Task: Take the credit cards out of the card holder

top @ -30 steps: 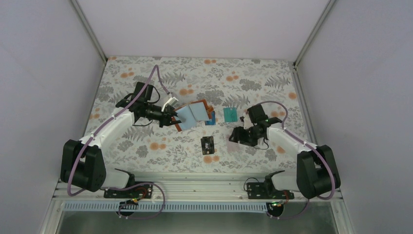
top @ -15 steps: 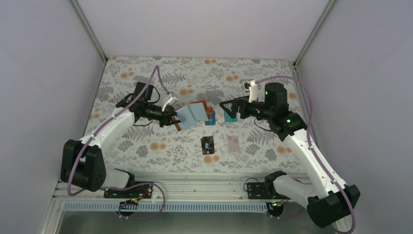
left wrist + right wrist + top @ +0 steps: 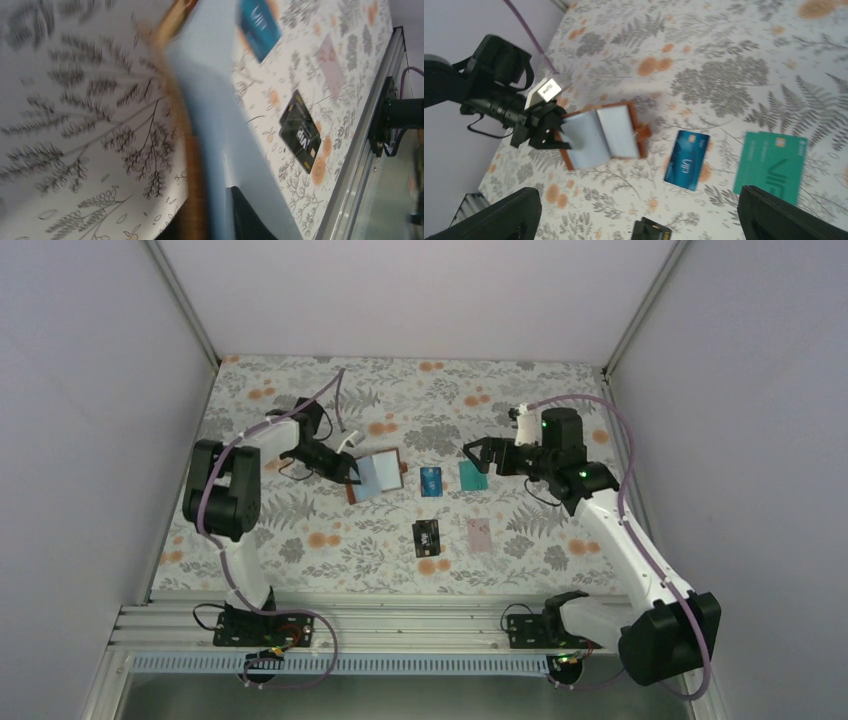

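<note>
The left gripper [image 3: 343, 467] pinches the left edge of the open card holder [image 3: 378, 473], long axis across the table [image 3: 300, 545]. Beside it the blue card [image 3: 431, 481] lies lengthwise front-to-back. The right gripper [image 3: 479, 453] hovers wide open, empty, near the teal-green card [image 3: 472, 477].

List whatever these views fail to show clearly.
- Left wrist: the card holder is motion-blurred, so its pockets are unreadable.
- Right wrist: the black card is cut off by the bottom edge.
- Top external: the print on the pink card is too small to read.
</note>
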`<state>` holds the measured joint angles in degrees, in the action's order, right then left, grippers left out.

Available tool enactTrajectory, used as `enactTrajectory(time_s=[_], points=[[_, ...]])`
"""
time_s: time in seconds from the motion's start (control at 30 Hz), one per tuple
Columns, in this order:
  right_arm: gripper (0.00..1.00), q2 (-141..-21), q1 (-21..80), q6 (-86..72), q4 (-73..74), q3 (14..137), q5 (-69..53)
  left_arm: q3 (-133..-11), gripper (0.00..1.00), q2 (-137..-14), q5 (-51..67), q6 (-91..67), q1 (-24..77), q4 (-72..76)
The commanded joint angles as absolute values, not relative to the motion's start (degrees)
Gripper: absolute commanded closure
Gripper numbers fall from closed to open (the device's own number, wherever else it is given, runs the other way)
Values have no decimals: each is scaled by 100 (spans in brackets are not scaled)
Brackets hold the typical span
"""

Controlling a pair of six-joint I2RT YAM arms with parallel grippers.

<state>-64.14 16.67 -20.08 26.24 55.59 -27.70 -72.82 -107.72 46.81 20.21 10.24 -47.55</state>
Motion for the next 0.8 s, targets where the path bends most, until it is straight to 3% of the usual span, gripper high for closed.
enactTrajectory(time_s=[0.0, 0.07, 0.1, 0.27, 0.43, 0.6, 0.77], points=[[1, -6502, 1234, -2050, 2310, 5302, -2979, -7568, 58, -11123, 4403, 1916, 1073, -5224], [1, -6580, 1032, -2086, 2229, 5255, -2998, -7589, 5, -11132, 3955, 1699, 1076, -5082], [1, -6616, 900, -2104, 2167, 5237, -2981, -7571, 1, -11074, 3512, 1582, 1067, -4959], [1, -6505, -125, -2464, 1252, 4916, -2476, -7862, 0, -10486, 2008, 1112, 652, -4506], [1, -6127, -549, -2299, -660, 4169, -353, -7987, 0, -9650, 1135, 708, -205, -3334], [1, -6185, -569, -1567, -3687, 2441, 551, -5698, 0, -8274, 180, 895, -377, 14], [1, -6994, -549, -1047, -4569, 1809, 480, -3614, 0, -7894, 413, 889, -378, 2761]])
